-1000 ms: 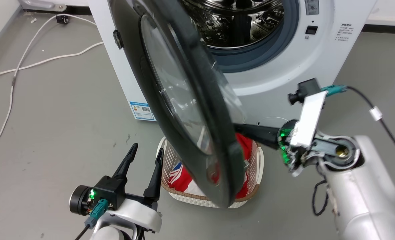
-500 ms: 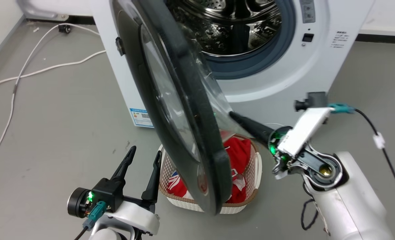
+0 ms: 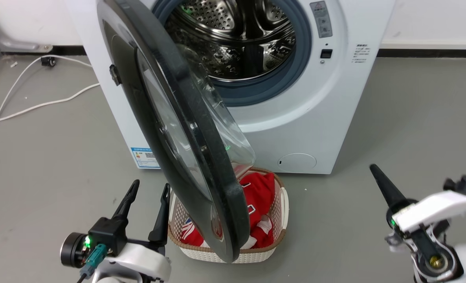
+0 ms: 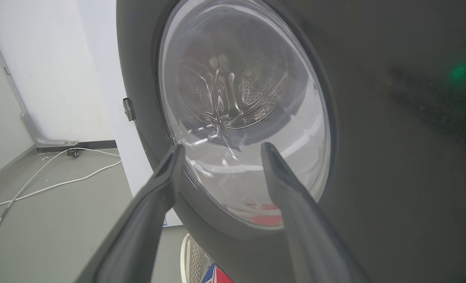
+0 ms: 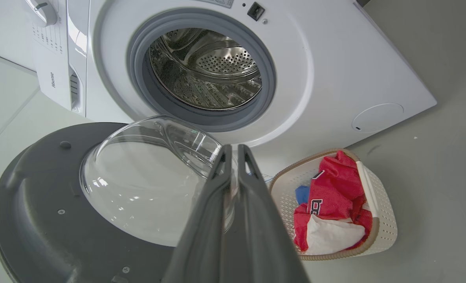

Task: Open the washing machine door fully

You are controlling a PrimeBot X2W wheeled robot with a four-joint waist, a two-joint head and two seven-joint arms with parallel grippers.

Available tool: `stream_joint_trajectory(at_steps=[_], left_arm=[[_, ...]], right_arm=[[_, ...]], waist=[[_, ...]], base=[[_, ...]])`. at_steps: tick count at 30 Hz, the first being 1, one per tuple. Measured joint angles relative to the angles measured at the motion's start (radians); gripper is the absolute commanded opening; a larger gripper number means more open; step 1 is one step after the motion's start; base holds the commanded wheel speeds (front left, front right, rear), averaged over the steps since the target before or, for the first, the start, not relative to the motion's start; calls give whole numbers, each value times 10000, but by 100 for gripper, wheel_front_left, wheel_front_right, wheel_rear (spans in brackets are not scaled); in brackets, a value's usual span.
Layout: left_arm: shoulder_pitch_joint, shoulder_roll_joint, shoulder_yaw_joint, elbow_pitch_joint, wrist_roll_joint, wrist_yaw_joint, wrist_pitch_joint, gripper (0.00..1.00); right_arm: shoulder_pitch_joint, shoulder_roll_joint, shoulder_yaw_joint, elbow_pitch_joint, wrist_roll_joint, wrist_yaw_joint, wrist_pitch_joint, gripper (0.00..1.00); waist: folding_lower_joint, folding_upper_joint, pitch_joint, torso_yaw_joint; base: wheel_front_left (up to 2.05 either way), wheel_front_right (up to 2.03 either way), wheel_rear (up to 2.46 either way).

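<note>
Hanging half open and unheld, the washing machine door [image 3: 186, 129] may swing back or hit the spread, empty left gripper [image 3: 151, 184] nearby, while the right gripper [image 3: 375, 173] sits clenched, empty, well apart.

**Door swung out, both my grippers off it**

The washing machine door [image 3: 229, 204] stands hinged out at the left of the washing machine [image 3: 315, 118], its lower rim overlapping a white basket [image 3: 282, 204] of red clothes [image 3: 258, 192]. My left gripper [image 3: 150, 184], fingers spread, sits near left beside the basket. My right gripper [image 3: 374, 169], fingers together, sits near right, well apart.
</note>
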Motion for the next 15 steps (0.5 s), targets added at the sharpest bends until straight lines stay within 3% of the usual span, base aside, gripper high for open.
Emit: stream_joint_trajectory(at_steps=[1,2,3,8,15], left_arm=[[55,13,21,8,-46,33,2,100],[89,33,40,10,-59,38,2,100],[95,56,54,8,-63,40,2,100],[109,82,96,67,-165,88,2,100],[147,125,134,73,-268,203,67,100]], right_arm=[[170,0,-109,-67,-161,0,-148,45],[324,21,-199,-186,-382,0,-343,93],[438,19,-288,-278,-629,0,-470,100],[802,-71,-604,-832,-2441,0,-1509,100],[918,-92,-1127,-1908,-6299,2,-2855,100]], waist=[[0,0,-33,-43],[0,0,-60,-85],[0,0,-77,-120],[1,0,-139,-202],[1,0,-191,-265]], base=[[0,0,0],[0,0,0],[0,0,0],[0,0,0],[0,0,0]])
